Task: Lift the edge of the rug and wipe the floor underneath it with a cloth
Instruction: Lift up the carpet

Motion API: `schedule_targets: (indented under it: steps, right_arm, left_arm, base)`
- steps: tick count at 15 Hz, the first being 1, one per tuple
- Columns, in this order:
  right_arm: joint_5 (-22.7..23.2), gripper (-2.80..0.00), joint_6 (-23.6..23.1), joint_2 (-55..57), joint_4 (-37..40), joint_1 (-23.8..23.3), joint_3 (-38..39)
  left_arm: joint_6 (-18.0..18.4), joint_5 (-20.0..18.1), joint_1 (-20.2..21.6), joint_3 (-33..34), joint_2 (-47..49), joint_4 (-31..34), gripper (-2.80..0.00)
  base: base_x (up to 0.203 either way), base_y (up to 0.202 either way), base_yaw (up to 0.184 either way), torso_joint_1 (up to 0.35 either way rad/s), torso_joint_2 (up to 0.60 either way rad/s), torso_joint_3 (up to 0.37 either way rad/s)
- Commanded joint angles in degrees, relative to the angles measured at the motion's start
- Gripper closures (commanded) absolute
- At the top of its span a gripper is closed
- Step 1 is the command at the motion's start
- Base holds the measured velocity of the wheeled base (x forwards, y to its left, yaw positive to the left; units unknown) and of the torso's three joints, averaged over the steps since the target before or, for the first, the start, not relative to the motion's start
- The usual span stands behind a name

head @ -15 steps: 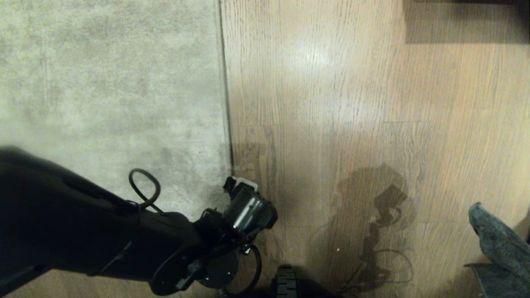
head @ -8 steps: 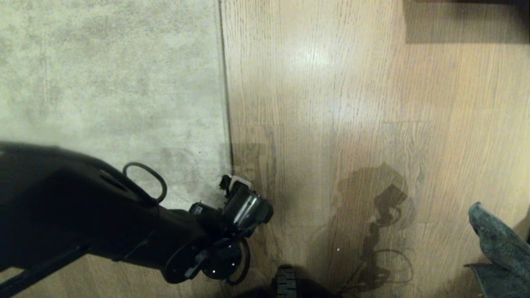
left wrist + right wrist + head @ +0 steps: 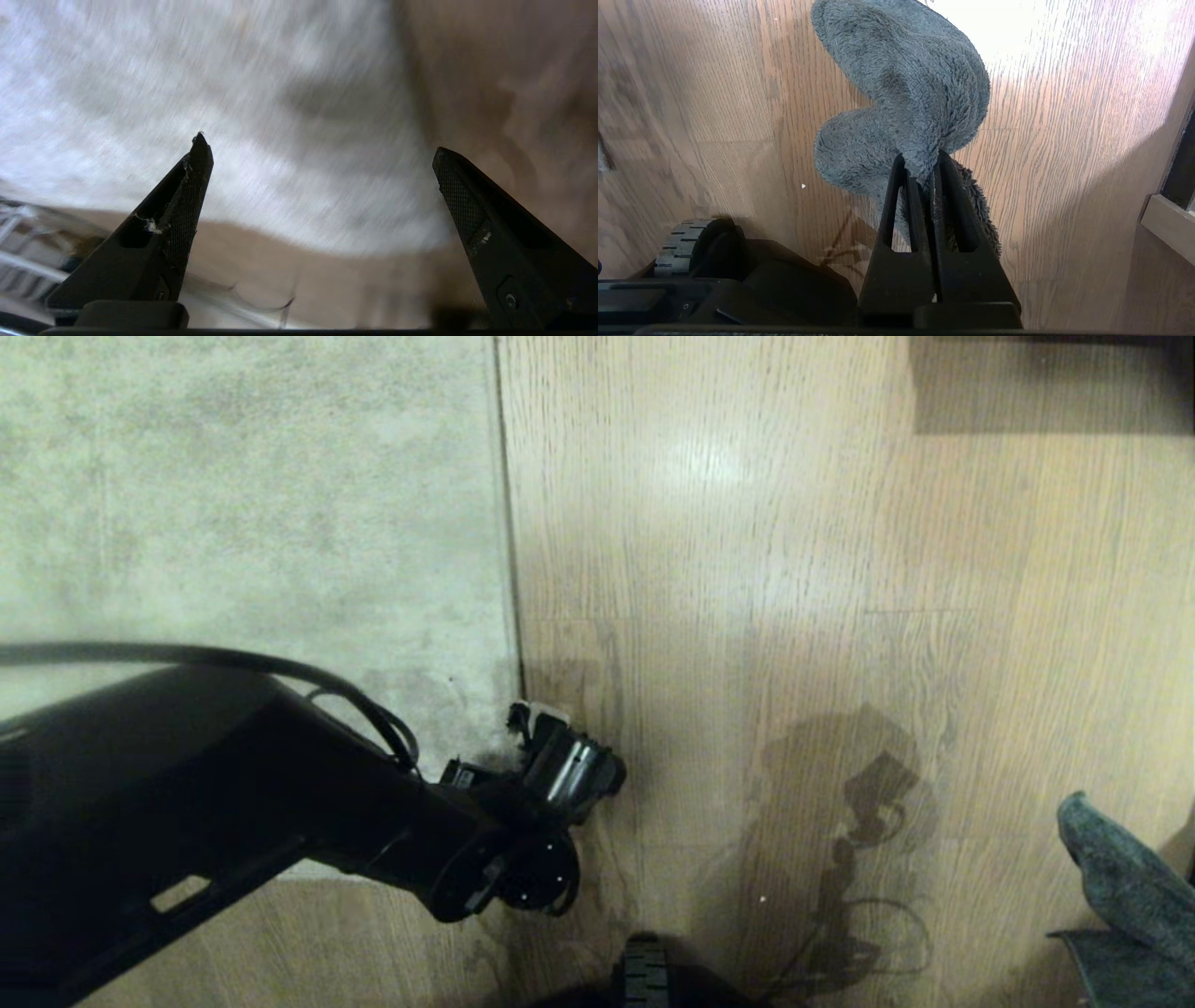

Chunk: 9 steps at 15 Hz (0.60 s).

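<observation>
Left gripper [image 3: 534, 721] hangs low over the near corner of the rug edge [image 3: 509, 616], its two fingers spread wide with nothing between them; in the left wrist view one finger [image 3: 187, 196] sits over pile and the other [image 3: 467, 205] over the floor [image 3: 747, 569]. To do this step well, I judge one finger should slide under the thin border at the corner while the other stays on top, closing only once the fabric lies between them, then lifting gently so the rug folds back rather than drags. Further right, the right gripper [image 3: 922, 170] is clamped on the cloth [image 3: 901, 84], held above bare planks, well apart from the rug. Count: one rug, one cloth, two grippers.
</observation>
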Motion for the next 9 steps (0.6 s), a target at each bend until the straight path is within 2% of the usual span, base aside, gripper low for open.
schedule_targets:
  steps: [1, 4, 9]
  right_arm:
    - [0.0, 0.0, 0.0, 0.1, 0.0, 0.0, 0.0]
    - [0.0, 0.0, 0.0, 0.1, 0.0, 0.0, 0.0]
    - [0.0, 0.0, 0.0, 0.1, 0.0, 0.0, 0.0]
  left_arm:
    - [0.5, 0.4, 0.1, -4.3, 3.5, -1.2, -2.8]
    - [3.5, 0.6, 1.5, -7.1, 4.8, -1.5, -2.8]
    - [5.9, 1.7, 3.2, -7.5, 4.9, -1.7, -2.8]
  base:
    - [0.0, 0.0, 0.0, 0.0, 0.0, 0.0]
    - [0.0, 0.0, 0.0, 0.0, 0.0, 0.0]
    - [0.0, 0.0, 0.0, 0.0, 0.0, 0.0]
